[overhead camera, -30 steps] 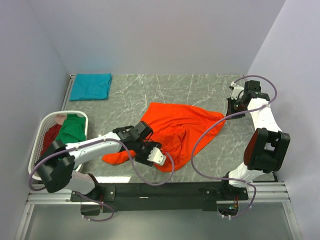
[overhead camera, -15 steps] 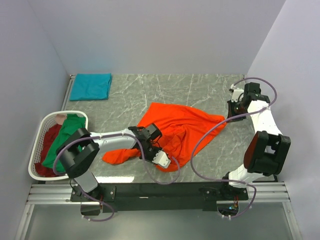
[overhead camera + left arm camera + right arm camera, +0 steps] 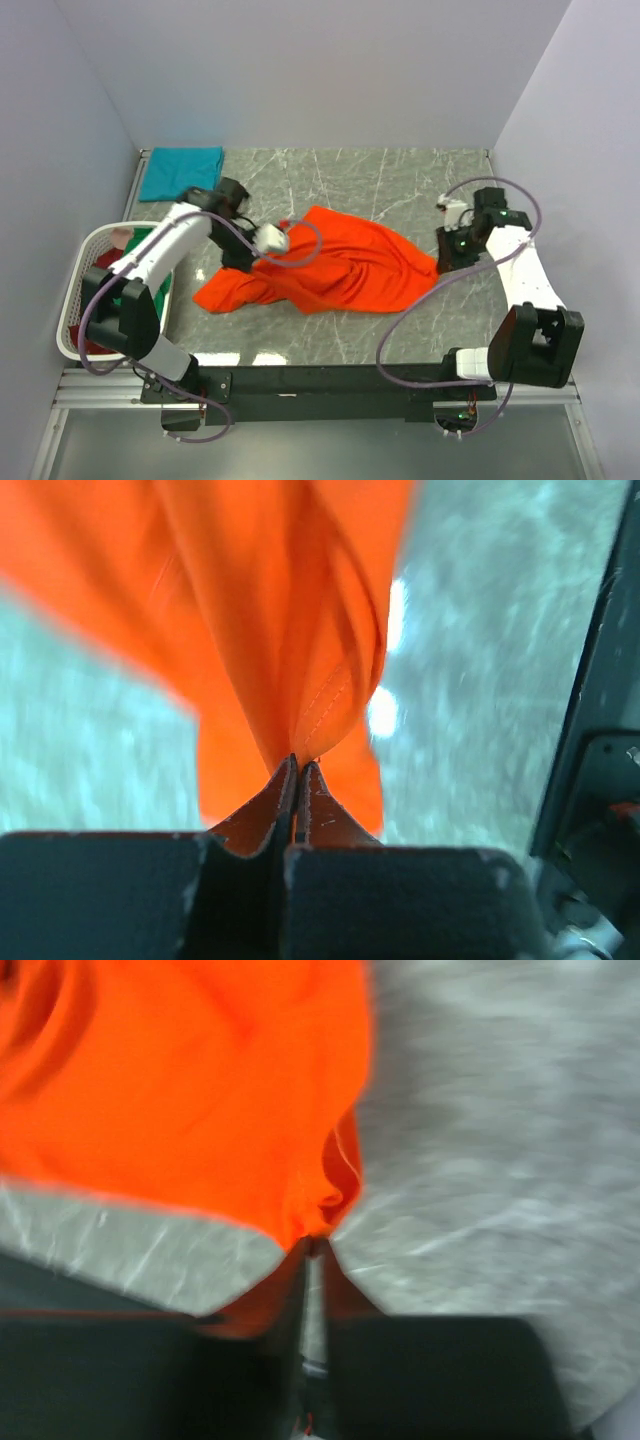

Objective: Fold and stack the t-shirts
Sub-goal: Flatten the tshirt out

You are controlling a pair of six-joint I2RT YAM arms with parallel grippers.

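Grey marble table (image 3: pixel 400 180); arms outstretched, left fingers (image 3: pixel 255 815) and right fingers (image 3: pixel 350 1300) pinch orange t-shirt (image 3: pixel 350 265) ends.

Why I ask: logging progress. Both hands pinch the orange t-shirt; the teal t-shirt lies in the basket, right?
No: the teal t-shirt lies on the table, per the top external view. The left hand and right hand pinch the orange t-shirt.

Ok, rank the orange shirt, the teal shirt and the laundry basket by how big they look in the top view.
1. orange t-shirt, spread loosely over the table
2. laundry basket, partly hidden by the left arm
3. teal t-shirt, folded, at the far edge
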